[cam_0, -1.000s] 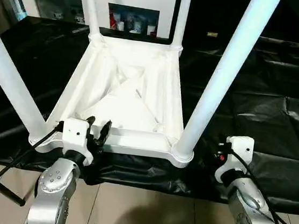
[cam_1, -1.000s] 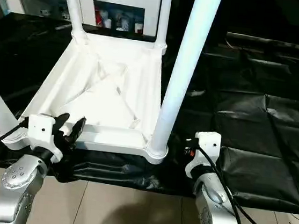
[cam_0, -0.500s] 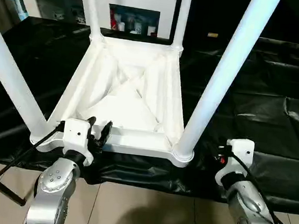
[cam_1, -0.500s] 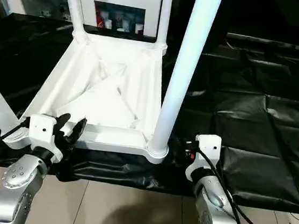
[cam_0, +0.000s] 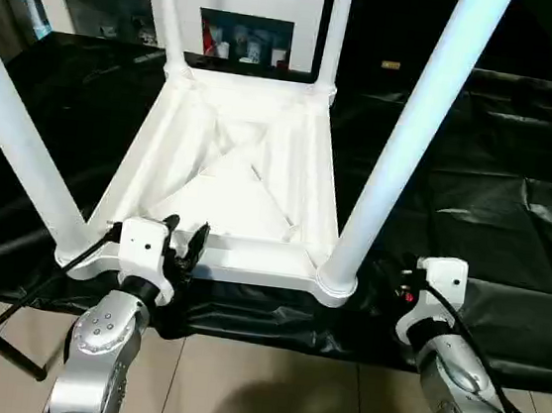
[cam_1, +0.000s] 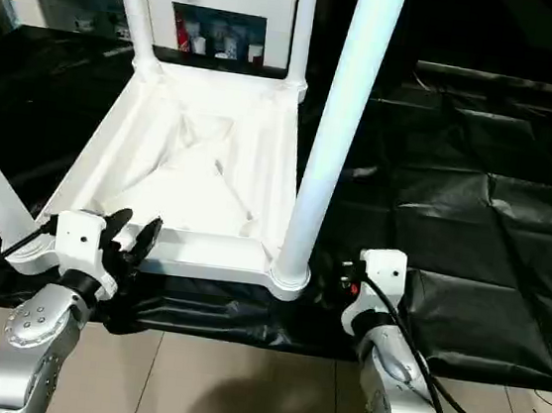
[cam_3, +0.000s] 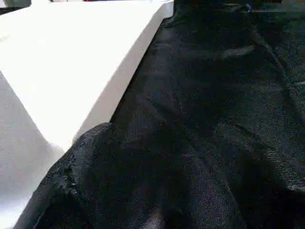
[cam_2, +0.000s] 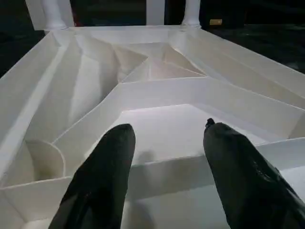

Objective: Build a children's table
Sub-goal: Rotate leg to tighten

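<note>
Over the last second little has changed: the children's table (cam_0: 234, 177) still lies upside down on the black worktop (cam_0: 513, 224) with four legs up, left tool (cam_0: 182, 241) fingers apart at its six-o'clock rim, right tool's (cam_0: 388, 277) state unclear, so assembly looks nearly finished.

Silver forearms (cam_0: 100, 346), white wrist blocks (cam_0: 144, 246), black cables (cam_0: 15, 306)

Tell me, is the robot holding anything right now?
No. The left gripper has its fingers open over the near rim of the upside-down table, gripping nothing. The right one can't be judged.
</note>
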Motion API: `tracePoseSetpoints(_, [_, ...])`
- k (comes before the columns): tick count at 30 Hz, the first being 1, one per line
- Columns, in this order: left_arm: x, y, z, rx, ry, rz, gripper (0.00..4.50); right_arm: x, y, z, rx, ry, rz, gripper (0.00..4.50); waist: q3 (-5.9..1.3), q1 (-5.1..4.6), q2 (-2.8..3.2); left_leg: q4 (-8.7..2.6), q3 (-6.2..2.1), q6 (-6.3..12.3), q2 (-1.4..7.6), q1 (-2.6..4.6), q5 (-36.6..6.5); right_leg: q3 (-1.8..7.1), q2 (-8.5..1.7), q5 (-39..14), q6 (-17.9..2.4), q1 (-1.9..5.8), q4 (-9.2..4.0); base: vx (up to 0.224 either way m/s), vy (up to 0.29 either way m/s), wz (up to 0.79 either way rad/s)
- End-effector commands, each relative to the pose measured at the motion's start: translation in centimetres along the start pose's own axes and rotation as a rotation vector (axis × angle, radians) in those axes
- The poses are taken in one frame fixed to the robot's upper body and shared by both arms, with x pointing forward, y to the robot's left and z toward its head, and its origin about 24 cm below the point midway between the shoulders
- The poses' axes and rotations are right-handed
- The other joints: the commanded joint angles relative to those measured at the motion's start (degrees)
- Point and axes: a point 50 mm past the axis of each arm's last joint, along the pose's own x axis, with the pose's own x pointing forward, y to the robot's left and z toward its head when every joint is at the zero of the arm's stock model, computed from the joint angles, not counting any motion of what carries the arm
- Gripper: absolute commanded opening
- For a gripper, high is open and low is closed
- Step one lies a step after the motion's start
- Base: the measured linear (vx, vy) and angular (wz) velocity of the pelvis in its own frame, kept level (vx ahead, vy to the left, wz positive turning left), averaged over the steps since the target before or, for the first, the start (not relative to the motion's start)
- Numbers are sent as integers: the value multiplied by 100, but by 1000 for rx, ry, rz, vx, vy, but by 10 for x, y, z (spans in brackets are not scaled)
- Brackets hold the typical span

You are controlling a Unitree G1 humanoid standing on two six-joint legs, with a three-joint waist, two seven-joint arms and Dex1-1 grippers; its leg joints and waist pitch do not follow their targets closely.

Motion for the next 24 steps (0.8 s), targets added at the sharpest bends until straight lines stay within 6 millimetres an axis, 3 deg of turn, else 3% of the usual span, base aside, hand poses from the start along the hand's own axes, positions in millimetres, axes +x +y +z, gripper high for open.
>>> tracePoseSetpoints(1, [0, -2, 2, 1, -4, -20, 268, -1, -1, 4, -10, -7, -1, 357, -343, -33, 21, -437, -183, 16, 319, 121, -1546, 264, -277, -1047, -786, 184, -440, 0, 0, 0])
tracePoseSetpoints(24, [3, -5, 2, 2, -4, -39, 268, 1, 0, 4, -23, -5, -2, 357, -351, -30, 34, -424, -183, 24, 312, 120, -1511, 261, -273, -957, -821, 196, -424, 0, 0, 0])
